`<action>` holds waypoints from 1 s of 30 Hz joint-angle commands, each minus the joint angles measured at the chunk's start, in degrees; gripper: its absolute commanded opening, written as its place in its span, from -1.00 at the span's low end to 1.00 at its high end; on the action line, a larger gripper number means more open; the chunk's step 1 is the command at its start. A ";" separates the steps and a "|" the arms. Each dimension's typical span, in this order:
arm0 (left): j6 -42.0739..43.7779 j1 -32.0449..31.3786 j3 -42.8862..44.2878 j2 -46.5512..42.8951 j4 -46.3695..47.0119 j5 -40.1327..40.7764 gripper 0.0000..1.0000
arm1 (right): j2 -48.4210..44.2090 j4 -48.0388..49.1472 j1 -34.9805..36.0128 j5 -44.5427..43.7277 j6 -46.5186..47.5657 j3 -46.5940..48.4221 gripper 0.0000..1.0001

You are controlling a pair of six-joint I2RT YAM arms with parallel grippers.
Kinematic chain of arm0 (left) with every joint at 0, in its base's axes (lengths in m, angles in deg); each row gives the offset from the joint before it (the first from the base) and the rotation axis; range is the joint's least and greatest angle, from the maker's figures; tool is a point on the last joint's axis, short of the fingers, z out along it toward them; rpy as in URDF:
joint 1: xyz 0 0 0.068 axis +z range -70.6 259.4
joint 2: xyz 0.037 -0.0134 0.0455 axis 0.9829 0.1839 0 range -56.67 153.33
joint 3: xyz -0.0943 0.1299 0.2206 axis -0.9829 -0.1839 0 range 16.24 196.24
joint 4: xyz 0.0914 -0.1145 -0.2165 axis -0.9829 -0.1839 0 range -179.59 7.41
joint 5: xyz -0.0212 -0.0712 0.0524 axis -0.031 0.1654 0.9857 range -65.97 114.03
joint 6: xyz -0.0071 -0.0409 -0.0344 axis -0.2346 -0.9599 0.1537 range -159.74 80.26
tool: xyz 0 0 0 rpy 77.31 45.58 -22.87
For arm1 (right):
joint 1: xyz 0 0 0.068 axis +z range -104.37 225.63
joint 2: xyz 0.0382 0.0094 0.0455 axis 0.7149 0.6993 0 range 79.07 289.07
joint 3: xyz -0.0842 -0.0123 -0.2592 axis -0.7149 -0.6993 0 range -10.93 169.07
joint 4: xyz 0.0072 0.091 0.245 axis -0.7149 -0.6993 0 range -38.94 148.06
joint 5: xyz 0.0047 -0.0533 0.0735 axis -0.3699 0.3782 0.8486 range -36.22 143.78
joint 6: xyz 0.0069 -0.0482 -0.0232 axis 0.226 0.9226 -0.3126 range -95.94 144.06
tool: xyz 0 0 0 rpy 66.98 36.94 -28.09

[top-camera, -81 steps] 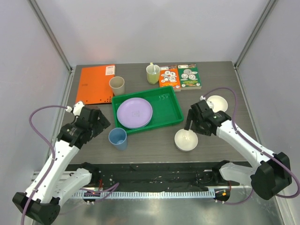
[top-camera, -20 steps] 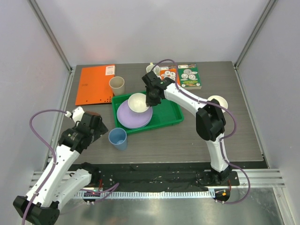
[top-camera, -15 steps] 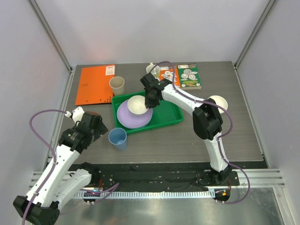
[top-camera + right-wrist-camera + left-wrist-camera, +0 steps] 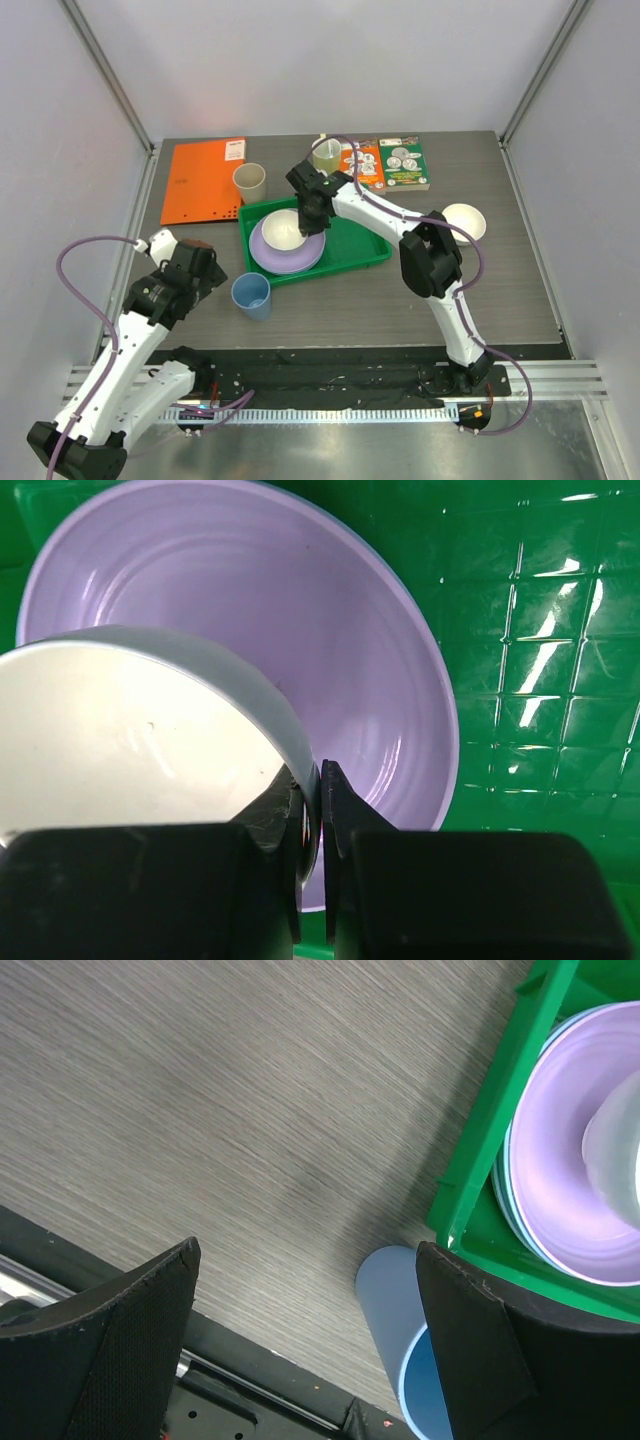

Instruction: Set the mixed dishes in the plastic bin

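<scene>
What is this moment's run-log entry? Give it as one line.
right gripper: shut on cream bowl rim, over lilac plate in green bin | left gripper: open, near blue cup | beige cup: outside bin

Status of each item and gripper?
cream bowl: held by rim over lilac plate
right gripper: shut on cream bowl
lilac plate: in green bin, atop blue plate
blue cup: upright on table, outside bin
beige cup: upright, outside bin
second bowl: on table, right
left gripper: open, empty

The green plastic bin (image 4: 540, 630) shines glossy, the lilac plate (image 4: 330, 610) and cream bowl (image 4: 120, 740) look smooth plastic, the grey tabletop (image 4: 200, 1110) matt wood-grain.
</scene>
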 commanded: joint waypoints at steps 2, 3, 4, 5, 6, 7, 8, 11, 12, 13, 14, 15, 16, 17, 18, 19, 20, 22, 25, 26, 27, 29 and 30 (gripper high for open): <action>-2.03 0.27 0.98 -0.42 -1.42 3.22 0.75 | -1.60 0.95 0.44 0.67 0.59 0.90 -0.75; -2.12 0.27 0.90 -0.42 -1.34 3.31 0.75 | -1.77 1.03 0.52 0.15 0.50 0.81 -0.72; -2.12 0.27 0.90 -0.42 -1.34 3.22 0.75 | -1.86 1.21 0.61 0.14 0.59 0.63 -0.68; -2.12 0.27 0.90 -0.42 -1.42 3.22 0.75 | -1.95 1.65 0.53 0.40 0.77 0.63 -0.61; -2.21 0.27 0.81 -0.33 -1.34 3.13 0.74 | -2.21 1.65 0.61 0.67 0.85 0.80 -0.43; -2.30 0.27 0.81 -0.33 -1.25 2.96 0.75 | -2.48 1.65 0.61 0.84 0.77 0.72 -0.29; -2.30 0.27 0.72 -0.33 -1.25 2.96 0.75 | -2.57 1.82 0.61 0.93 0.85 0.63 -0.13; -2.30 0.27 0.81 -0.24 -1.25 2.69 0.74 | -4.32 2.96 0.61 1.20 0.59 -0.59 0.16; -2.30 0.18 0.81 -0.33 -1.16 2.69 0.74 | -4.93 3.05 0.53 1.28 0.50 -0.77 0.26; -2.21 0.27 0.81 -0.42 -1.16 2.78 0.75 | -6.25 3.32 0.61 1.46 0.42 -1.12 0.28; -2.21 0.27 0.81 -0.42 -1.16 2.69 0.74 | -7.22 3.58 0.61 1.37 0.33 -1.91 0.30; -2.30 0.27 0.72 -0.42 -1.16 2.61 0.74 | -8.18 3.58 0.61 1.02 0.33 -2.35 0.32; -2.13 0.27 0.72 -0.33 -1.07 2.61 0.75 | -10.45 3.67 0.53 0.67 0.42 -2.79 0.34; -2.21 0.27 0.72 -0.33 -1.07 2.61 0.74 | -11.78 3.58 -0.26 0.93 0.68 -3.93 0.34; -2.21 0.27 0.72 -0.33 -1.16 2.52 0.74 | -13.19 3.24 -1.22 1.19 0.33 -4.90 0.34; -2.04 0.18 0.72 -0.33 -1.16 2.52 0.75 | -15.46 3.06 -2.54 1.89 -0.19 -6.39 0.34; -2.04 0.27 0.81 -0.42 -1.07 2.43 0.74 | -20.01 3.49 -4.03 3.38 -0.63 -10.92 0.34; -2.04 0.27 0.63 -0.51 -0.90 2.26 0.75 | -25.83 4.02 -10.61 3.57 -1.78 -16.22 0.34; -2.21 0.27 -0.33 -1.21 0.07 1.21 0.75 | -36.47 5.86 -21.42 1.91 -0.56 -29.73 0.41; -2.39 0.27 -0.51 -1.56 0.16 0.94 0.75 | -40.06 6.30 -24.15 1.99 -0.55 -31.69 0.46; -2.65 0.27 -0.51 -1.91 -0.02 0.50 0.75 | -41.14 6.13 -29.74 2.77 -0.46 -33.54 0.47; -2.65 0.27 -0.51 -3.13 -0.02 -0.64 0.75 | -43.86 6.31 -33.73 3.13 -0.81 -38.55 0.56; -2.65 0.27 -0.51 -3.58 0.07 -0.82 0.75 | -44.75 6.57 -36.89 3.22 -1.34 -40.13 0.56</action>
